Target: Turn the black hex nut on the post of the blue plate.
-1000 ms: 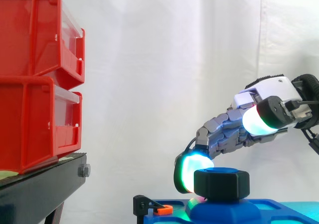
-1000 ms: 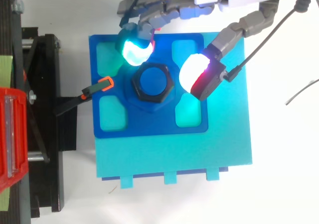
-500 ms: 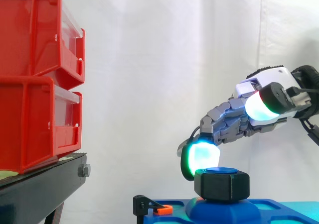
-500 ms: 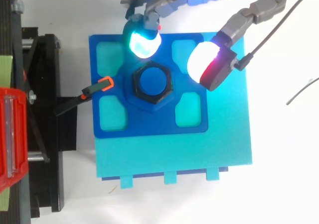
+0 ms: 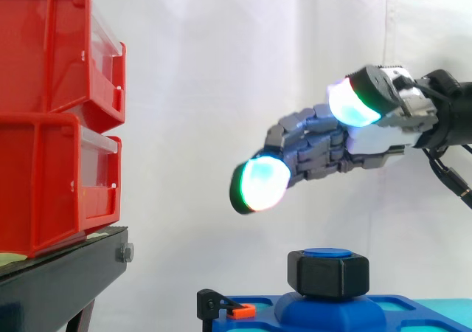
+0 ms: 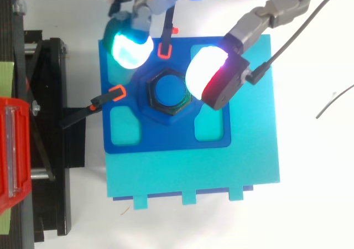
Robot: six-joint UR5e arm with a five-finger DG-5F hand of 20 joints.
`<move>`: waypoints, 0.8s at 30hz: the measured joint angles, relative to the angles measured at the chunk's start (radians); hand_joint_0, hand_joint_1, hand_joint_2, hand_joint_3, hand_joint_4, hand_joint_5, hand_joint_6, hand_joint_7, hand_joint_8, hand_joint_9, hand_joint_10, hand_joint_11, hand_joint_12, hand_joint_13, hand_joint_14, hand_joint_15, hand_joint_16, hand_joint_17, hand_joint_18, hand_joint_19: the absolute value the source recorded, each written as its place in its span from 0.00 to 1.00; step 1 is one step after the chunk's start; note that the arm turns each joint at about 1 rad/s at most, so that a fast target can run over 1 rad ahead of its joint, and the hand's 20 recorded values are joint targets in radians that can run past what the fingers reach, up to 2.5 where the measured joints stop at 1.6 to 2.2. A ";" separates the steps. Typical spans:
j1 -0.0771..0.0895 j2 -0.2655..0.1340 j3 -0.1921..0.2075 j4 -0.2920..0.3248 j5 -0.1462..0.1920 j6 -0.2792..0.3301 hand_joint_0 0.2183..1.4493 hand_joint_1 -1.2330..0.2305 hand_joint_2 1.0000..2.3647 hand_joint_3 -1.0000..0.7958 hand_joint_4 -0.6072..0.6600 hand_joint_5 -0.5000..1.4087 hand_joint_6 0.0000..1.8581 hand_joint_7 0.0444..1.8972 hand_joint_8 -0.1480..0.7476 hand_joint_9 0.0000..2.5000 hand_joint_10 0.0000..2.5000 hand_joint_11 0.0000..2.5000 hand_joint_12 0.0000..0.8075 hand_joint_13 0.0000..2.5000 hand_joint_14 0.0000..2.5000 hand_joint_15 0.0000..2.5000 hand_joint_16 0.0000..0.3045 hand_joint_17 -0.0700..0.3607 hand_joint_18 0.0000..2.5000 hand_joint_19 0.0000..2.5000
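The black hex nut [image 5: 328,274] [image 6: 152,103] sits on the blue post [image 6: 168,90] at the middle of the blue plate [image 6: 166,139] [image 5: 335,311]. My hand [image 5: 313,149] hangs well above the nut, reaching in from the right and touching nothing. It is open, with its fingers stretched to the left. One glowing cyan fingertip [image 5: 258,186] [image 6: 131,47] is up and left of the nut. The thumb's white pad [image 6: 206,75] [image 5: 352,102] hovers over the nut's right side in the top view.
The blue plate lies on a cyan base [image 6: 193,171]. A black clamp with an orange tip [image 6: 112,94] [image 5: 237,310] holds the plate's left edge, and another [image 6: 164,50] sits at its far edge. Red bins [image 5: 51,118] stand on a black stand [image 5: 59,280] at the left.
My hand has moved away from the nut and risen well above it, drifting a little to the left. The nut stays on the post.
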 measured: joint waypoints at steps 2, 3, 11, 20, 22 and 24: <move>0.007 0.000 0.000 0.018 0.004 0.010 0.20 0.65 0.00 0.28 0.59 0.15 0.27 0.39 0.39 0.10 0.00 0.01 0.40 0.01 0.00 0.02 0.17 0.43 0.00 0.11; 0.011 0.000 0.000 0.022 0.007 0.013 0.20 0.65 0.00 0.28 0.59 0.15 0.27 0.39 0.39 0.10 0.00 0.01 0.40 0.01 0.00 0.03 0.17 0.43 0.00 0.11; 0.058 0.000 -0.069 0.089 0.055 0.017 0.20 0.65 0.00 0.28 0.59 0.15 0.27 0.39 0.39 0.10 0.00 0.01 0.40 0.01 0.00 0.02 0.17 0.43 0.00 0.11; 0.069 -0.001 -0.090 0.088 0.057 0.012 0.21 0.65 0.00 0.28 0.59 0.15 0.27 0.40 0.39 0.10 0.00 0.01 0.40 0.01 0.00 0.02 0.17 0.43 0.00 0.11; 0.068 -0.001 -0.090 0.083 0.056 0.008 0.21 0.65 0.00 0.28 0.59 0.15 0.27 0.40 0.39 0.10 0.00 0.01 0.40 0.01 0.00 0.02 0.17 0.43 0.00 0.11; 0.066 0.000 -0.090 0.079 0.054 0.002 0.21 0.64 0.00 0.28 0.59 0.15 0.27 0.42 0.39 0.10 0.00 0.01 0.40 0.01 0.00 0.02 0.17 0.43 0.00 0.10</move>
